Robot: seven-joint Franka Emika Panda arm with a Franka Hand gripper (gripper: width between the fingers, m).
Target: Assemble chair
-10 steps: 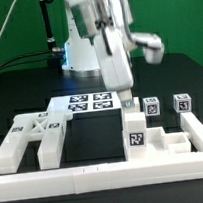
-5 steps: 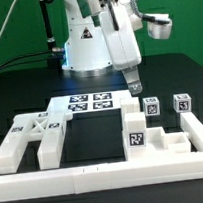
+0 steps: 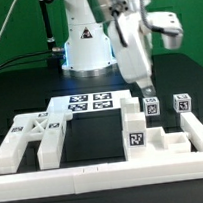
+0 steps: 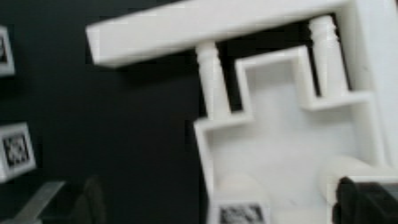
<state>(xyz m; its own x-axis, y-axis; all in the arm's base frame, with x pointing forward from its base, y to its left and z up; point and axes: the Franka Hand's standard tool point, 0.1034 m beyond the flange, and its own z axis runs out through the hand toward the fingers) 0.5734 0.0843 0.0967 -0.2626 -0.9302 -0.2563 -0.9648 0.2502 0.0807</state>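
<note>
The arm leans down from the far edge of the surface (image 3: 93, 140) toward the exterior view's right. Its end effector (image 3: 148, 88) is released, fingers apart and empty, hovering over the parts. The chair (image 3: 169, 141) lies in white pieces along the near edge, from the exterior view's left: a cross-braced frame (image 3: 28, 137), a tagged block (image 3: 136, 136), a cube (image 3: 152, 107) and a second cube (image 3: 180, 104) by the right edge.
</note>
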